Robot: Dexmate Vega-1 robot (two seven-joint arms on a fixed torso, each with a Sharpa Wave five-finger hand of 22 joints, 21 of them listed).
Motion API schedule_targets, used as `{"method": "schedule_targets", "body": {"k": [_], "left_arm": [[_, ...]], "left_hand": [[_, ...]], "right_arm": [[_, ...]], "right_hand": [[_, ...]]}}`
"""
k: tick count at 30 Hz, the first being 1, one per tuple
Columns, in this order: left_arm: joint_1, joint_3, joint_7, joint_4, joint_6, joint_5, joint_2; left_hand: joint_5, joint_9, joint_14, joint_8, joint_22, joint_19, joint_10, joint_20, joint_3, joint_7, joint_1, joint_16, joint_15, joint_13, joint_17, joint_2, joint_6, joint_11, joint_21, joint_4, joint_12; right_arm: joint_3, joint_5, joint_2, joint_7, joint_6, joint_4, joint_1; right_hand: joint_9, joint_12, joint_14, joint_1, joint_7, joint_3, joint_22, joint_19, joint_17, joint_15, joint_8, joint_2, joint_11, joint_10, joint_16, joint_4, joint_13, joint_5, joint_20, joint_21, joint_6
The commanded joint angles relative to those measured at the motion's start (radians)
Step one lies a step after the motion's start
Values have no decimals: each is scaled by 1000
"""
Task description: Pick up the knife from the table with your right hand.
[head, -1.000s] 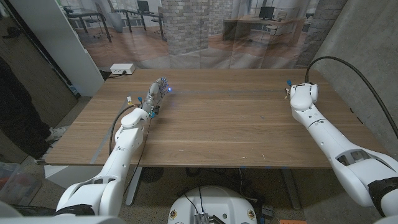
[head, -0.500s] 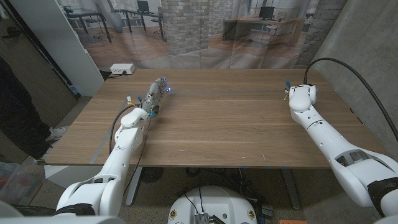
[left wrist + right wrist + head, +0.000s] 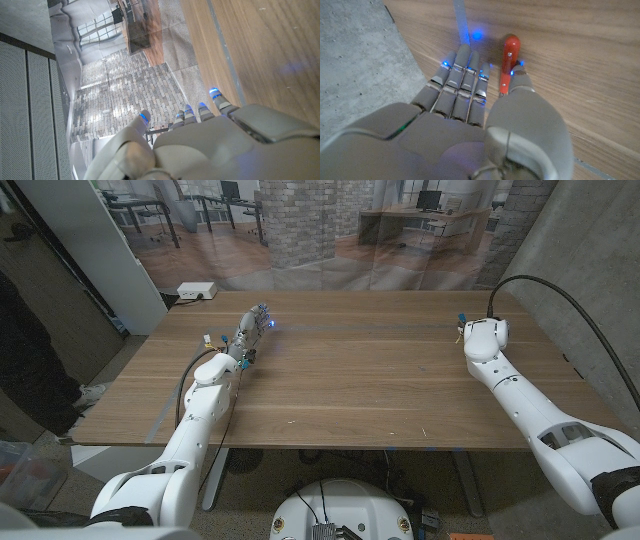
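The knife's red handle (image 3: 509, 54) lies on the wooden table (image 3: 360, 370) near its far right corner. My right hand (image 3: 470, 95) is just over it, fingers (image 3: 462, 75) straight and held together beside the handle. The thumb (image 3: 518, 87) lies over the handle's near end, and the blade is hidden beneath it. I cannot see a grip on it. In the head view the right hand (image 3: 481, 330) sits at the far right of the table, mostly hidden behind its own wrist. My left hand (image 3: 250, 330) lies at the far left with fingers stretched out and nothing in it.
A grey curtain wall (image 3: 590, 270) stands close along the table's right edge. A black cable (image 3: 560, 285) arcs over my right arm. A white box (image 3: 197, 290) sits behind the far left corner. A person's dark leg (image 3: 30, 350) stands at the left.
My right hand and forearm have edged slightly to the left along the far right of the table. The left arm has not moved.
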Motion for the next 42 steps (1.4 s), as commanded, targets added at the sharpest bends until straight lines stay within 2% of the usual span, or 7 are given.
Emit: {"method": "schedule_targets", "body": {"k": [1, 16, 23, 26, 35, 41, 42], "left_arm": [[-3, 1, -1, 4, -1, 2, -1], [4, -1, 0, -11, 5, 1, 0], [8, -2, -1, -17, 4, -3, 1], [8, -2, -3, -17, 4, -4, 1], [9, -3, -6, -18, 3, -8, 1], [10, -4, -6, -19, 2, -8, 2], [10, -4, -7, -20, 3, -9, 3]], "left_hand": [[5, 4, -7, -3, 5, 3, -3, 4, -6, 7, -10, 2, -1, 6, 2, 49, 0, 5, -6, 1, -2], [5, 4, -7, -4, 5, 2, -4, 4, -7, 7, -11, 2, 0, 6, 2, 48, -1, 5, -8, 1, -2], [5, 4, -7, -3, 5, 3, -2, 4, -9, 7, -12, 2, -1, 6, 2, 46, -1, 4, -9, 1, -2], [5, 4, -7, -3, 5, 4, -3, 4, -9, 6, -12, 2, 0, 6, 2, 45, -1, 5, -9, 1, -2], [5, 4, -7, -3, 5, 3, -2, 3, -11, 6, -14, 2, 0, 6, 2, 43, 0, 6, -11, 1, -2], [5, 4, -8, -3, 5, 2, -3, 4, -13, 6, -15, 2, -1, 6, 2, 40, 1, 6, -12, 1, -2], [5, 4, -8, -3, 5, 3, -3, 4, -14, 5, -15, 2, -1, 6, 2, 40, 1, 5, -12, 1, -2]], "right_arm": [[-4, 8, 1, -7, 0, 7, -1], [-11, 14, -1, -10, 2, 13, -3], [-13, 12, -5, -13, 4, 2, -12], [-13, 11, -6, -12, 5, -3, -14], [-6, 14, -8, -20, 10, -15, -25], [4, 26, -8, -36, 14, -25, -34], [5, 28, -8, -43, 15, -27, -37]], "right_hand": [[6, 9, 12, 15, 2, -5, 1, 6, 7, -80, -3, 3, -6, 6, 7, -1, 6, 3, -1, 7, 13], [14, 32, 27, 45, 1, -5, 1, 18, 30, -84, -2, 15, -7, 22, 22, -6, 22, -1, -1, 22, 32], [22, 60, 35, 152, -5, 26, 4, 23, 77, -93, -4, 48, -13, 45, 60, -38, 40, -7, -3, 38, 44], [27, 72, 42, 202, -6, 40, 7, 29, 98, -100, -2, 64, -24, 49, 80, -44, 49, -15, -6, 49, 56], [51, 148, 81, 313, -16, 49, 38, 42, 183, -123, 21, 92, -36, 112, 181, -38, 99, -62, -20, 105, 126], [85, 241, 133, 372, -14, 43, 67, 78, 260, -140, 58, 109, -42, 179, 279, -25, 167, -99, -30, 175, 211], [92, 258, 144, 387, -14, 46, 71, 81, 269, -143, 63, 116, -57, 192, 292, -25, 180, -101, -37, 186, 222]]}}
